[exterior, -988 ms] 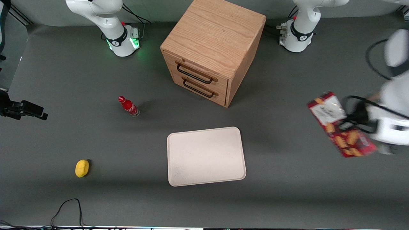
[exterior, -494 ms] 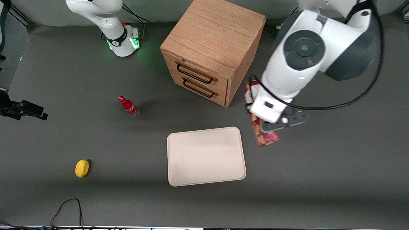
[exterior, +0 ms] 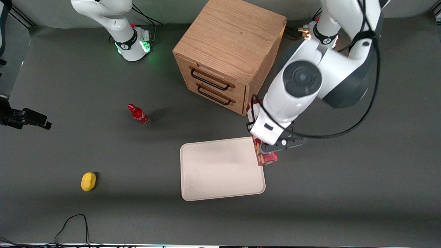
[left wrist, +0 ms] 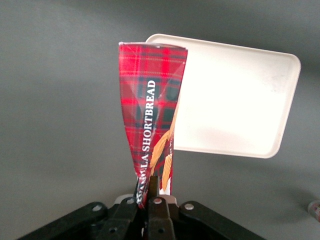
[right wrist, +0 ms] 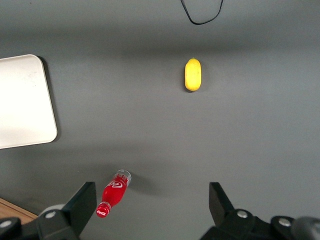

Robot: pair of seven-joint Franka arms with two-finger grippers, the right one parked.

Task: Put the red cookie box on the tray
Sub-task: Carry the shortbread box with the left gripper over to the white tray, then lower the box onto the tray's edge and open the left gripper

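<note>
The left arm's gripper (exterior: 267, 148) is hanging over the tray's (exterior: 220, 172) corner nearest the wooden two-drawer cabinet (exterior: 229, 51), at about 2 o'clock from the tray's middle in the front view, and its fingers (left wrist: 156, 210) are squeezing narrowly on one end of the red shortbread cookie box (left wrist: 150, 115), pinching the carton flat there. The box is hanging in the air from that grip, its tartan length pointing down toward the table (exterior: 69, 86), with its free end just over the tray's rim; in the front view only a red strip of it (exterior: 265, 159) is showing below the arm, straddling that tray edge. The tray is lying flat on the grey table in front of the cabinet's drawers. A small red cola bottle (exterior: 138, 114) is standing at about 10 o'clock from the tray, well apart, and a yellow lemon-like object (exterior: 88, 181) is lying at about 9 o'clock, toward the parked arm's end of the table
</note>
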